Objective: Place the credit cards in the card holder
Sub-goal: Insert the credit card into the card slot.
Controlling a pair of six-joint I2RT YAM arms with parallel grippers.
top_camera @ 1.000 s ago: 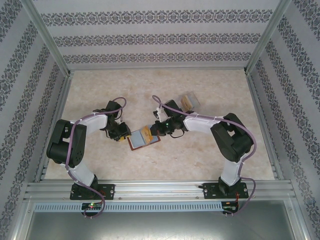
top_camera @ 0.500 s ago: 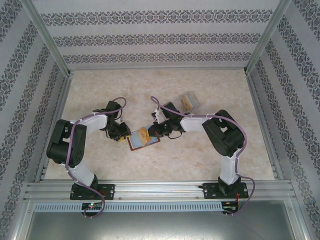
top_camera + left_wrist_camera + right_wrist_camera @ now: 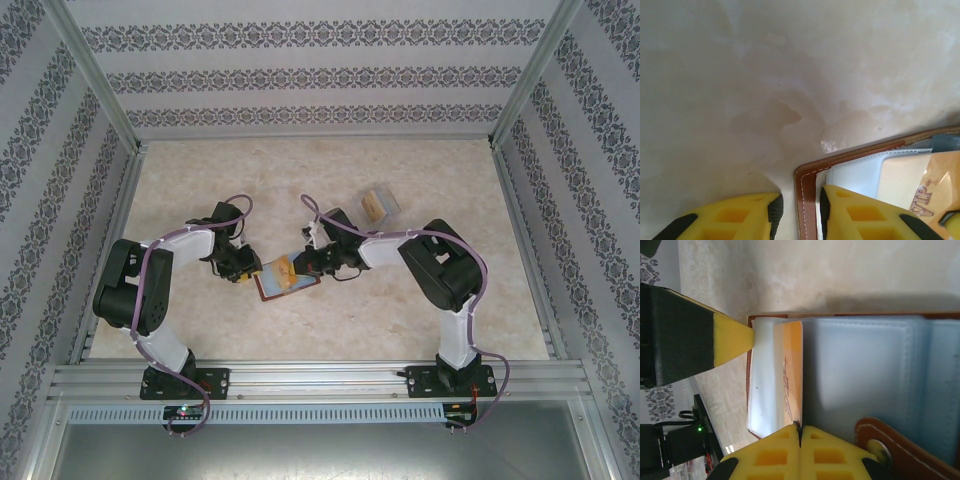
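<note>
Your right gripper [image 3: 800, 436] has its two yellow fingers pressed flat together on the near edge of the orange card [image 3: 793, 360]. The card's long side lies along the mouth of a blue-grey pocket inside the open card holder [image 3: 865, 375]. How deep the card sits under that pocket cannot be told. The holder's flap with the snap stud [image 3: 879, 452] lies just beside your fingers. On the other side, your left gripper [image 3: 799, 212] straddles the holder's stitched brown rim near a corner, one finger outside it and one over the pale lining, pinning the holder to the table [image 3: 200, 180]. By the look of it, you are in the middle of the insertion itself. The next move calls for a level push along the pocket line while the left gripper stays put, then letting go only once the card is seated. In the left wrist view the card reads "VIP" in brown letters. The slanted script seen from the right wrist is not legible, and no brand is readable on the holder. Well apart, a little right of centre, stands a clear plastic box [image 3: 379, 203] with something tan inside, perhaps another card.
</note>
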